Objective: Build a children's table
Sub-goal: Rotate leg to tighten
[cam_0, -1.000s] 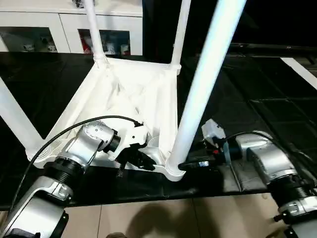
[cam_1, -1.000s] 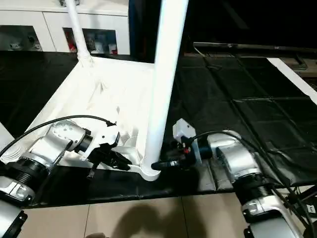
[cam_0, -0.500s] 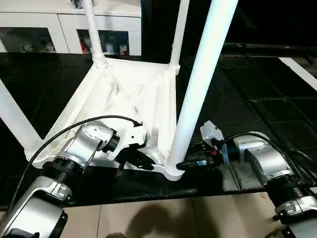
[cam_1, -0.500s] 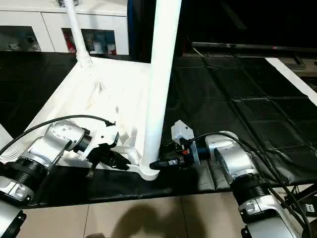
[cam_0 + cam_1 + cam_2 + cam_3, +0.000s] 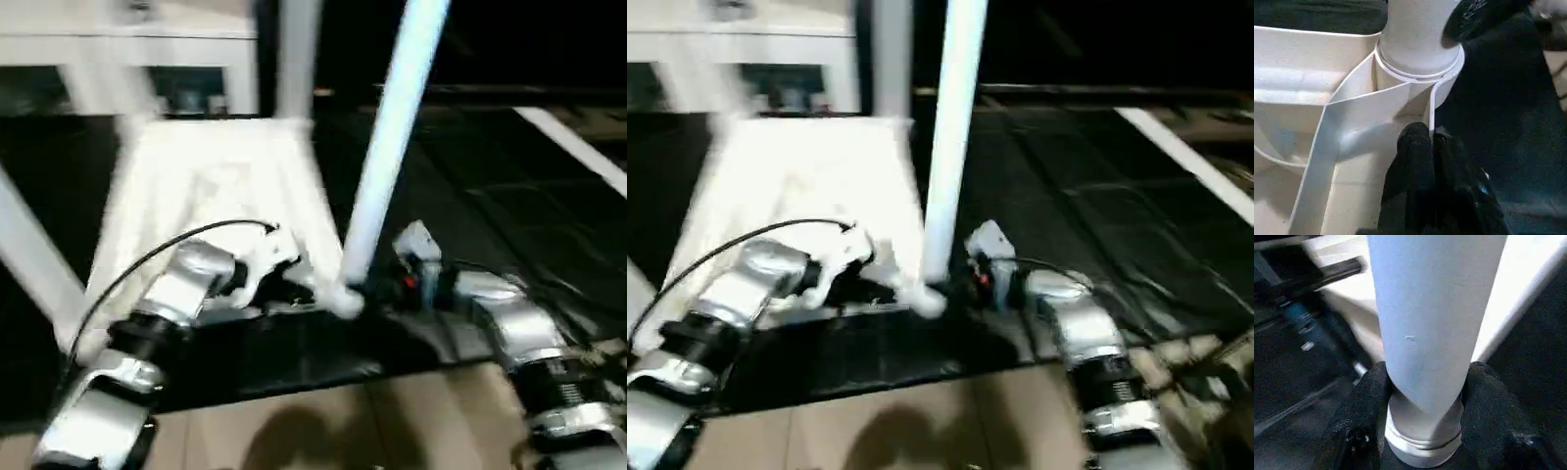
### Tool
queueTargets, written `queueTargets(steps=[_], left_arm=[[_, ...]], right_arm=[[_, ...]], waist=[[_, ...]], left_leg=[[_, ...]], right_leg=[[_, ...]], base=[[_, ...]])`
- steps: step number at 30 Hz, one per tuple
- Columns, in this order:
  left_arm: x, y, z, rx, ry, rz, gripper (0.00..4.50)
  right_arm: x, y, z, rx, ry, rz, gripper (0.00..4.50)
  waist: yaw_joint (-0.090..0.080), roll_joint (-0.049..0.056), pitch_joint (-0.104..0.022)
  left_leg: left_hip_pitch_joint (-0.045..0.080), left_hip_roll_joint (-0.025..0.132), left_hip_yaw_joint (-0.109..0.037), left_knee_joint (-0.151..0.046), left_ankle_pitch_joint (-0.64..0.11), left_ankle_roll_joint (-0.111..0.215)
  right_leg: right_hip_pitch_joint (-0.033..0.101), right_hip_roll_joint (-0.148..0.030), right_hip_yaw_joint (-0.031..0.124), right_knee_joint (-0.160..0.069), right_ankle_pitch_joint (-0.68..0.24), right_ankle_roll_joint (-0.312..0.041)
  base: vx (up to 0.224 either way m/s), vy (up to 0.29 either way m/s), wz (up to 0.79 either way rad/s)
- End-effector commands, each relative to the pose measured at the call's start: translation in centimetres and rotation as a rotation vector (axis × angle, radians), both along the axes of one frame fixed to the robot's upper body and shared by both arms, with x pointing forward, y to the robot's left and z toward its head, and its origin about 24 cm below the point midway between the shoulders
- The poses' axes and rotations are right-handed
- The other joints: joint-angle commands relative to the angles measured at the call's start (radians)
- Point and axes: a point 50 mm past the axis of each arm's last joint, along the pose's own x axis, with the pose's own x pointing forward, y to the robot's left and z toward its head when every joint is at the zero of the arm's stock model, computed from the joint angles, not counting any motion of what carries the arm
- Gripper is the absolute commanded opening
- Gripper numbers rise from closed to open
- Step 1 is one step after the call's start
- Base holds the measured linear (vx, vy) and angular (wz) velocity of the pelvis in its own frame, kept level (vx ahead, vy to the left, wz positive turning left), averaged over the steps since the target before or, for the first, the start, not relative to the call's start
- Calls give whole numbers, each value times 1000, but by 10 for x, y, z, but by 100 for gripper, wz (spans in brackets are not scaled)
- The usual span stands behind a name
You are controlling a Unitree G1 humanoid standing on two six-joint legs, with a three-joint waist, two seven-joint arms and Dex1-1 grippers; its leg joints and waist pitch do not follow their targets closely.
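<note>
Tabletop (image 5: pixel 211 181) upside down, four legs standing in corner sockets (nearly done). Right gripper (image 5: pixel 1422 396) clamping near leg (image 5: pixel 1435 318); left gripper (image 5: pixel 1422 147) pressed together at rim. Flipping upright likely left.

White table parts against black ground, with silver arms and black pincers.

The upturned white ribbed plastic tabletop (image 5: pixel 211 186) and the long white tapered tube leg (image 5: pixel 387 147), tinged pale blue, are set on a black sheeted counter (image 5: pixel 490 196) marked with faint grid lines. Black fingers are seen on the left pincer (image 5: pixel 1426 147) and the right pincer (image 5: pixel 1422 396). The forearms are silver, with a black cable (image 5: pixel 147 264) and a small red spot (image 5: pixel 408 284). The floor (image 5: pixel 323 421) is beige tile.
</note>
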Motion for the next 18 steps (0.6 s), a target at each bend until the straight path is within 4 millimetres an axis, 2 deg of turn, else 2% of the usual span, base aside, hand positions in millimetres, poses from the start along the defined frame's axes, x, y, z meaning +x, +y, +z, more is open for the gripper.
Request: queueTargets(steps=[1,3,4,5,6,7,11,12,16,18], left_arm=[[1,-43,21,-138,-49,-48,0],[3,-53,24,-165,-56,13,0],[3,-55,25,-167,-60,24,0],[3,-57,25,-170,-66,39,0],[4,-60,26,-173,-70,58,0],[4,-62,26,-177,-79,69,0],[3,-63,27,-187,-84,93,0],[3,-61,26,-181,-81,97,0],[2,-54,24,-172,-78,106,0],[1,-52,23,-169,-77,108,0]], right_arm=[[4,28,-1,-8,5,-70,188],[10,38,2,11,4,-177,188],[12,40,2,13,2,-196,188],[13,44,3,19,-1,-214,188],[14,48,5,30,-8,-236,188],[15,52,7,39,-21,-248,187],[14,51,5,8,-56,-246,187],[13,49,4,28,-51,-247,187],[8,39,4,103,-27,-265,187],[8,36,3,96,-30,-271,243]], waist=[[4,6,-65],[-1,7,-67],[-4,11,-69],[-4,11,-70],[-6,14,-73],[-7,11,-75],[2,12,-80],[4,16,-79],[5,16,-76],[8,16,-75]], left_leg=[[-7,11,-4,-73,-263,5],[-10,12,-6,-74,-251,3],[-13,11,-7,-75,-245,6],[-11,12,-6,-75,-241,8],[-10,13,-4,-73,-222,12],[-13,12,-2,-72,-195,18],[-12,12,5,-67,-125,53],[-13,13,6,-67,-107,65],[-9,16,7,-68,-137,70],[-7,16,6,-70,-150,62]], right_leg=[[52,-51,40,-92,-482,-119],[53,-51,39,-87,-453,-133],[57,-50,39,-85,-431,-136],[56,-49,40,-84,-411,-140],[55,-49,44,-77,-346,-162],[59,-47,46,-71,-286,-181],[62,-46,50,-58,-158,-220],[63,-46,50,-55,-118,-238],[63,-48,51,-59,-146,-242],[62,-48,51,-61,-171,-235]], base=[[0,0,0],[0,0,0],[0,0,0],[0,0,0],[0,0,0],[0,0,0],[0,0,0],[0,0,0],[0,0,0],[0,0,0]])
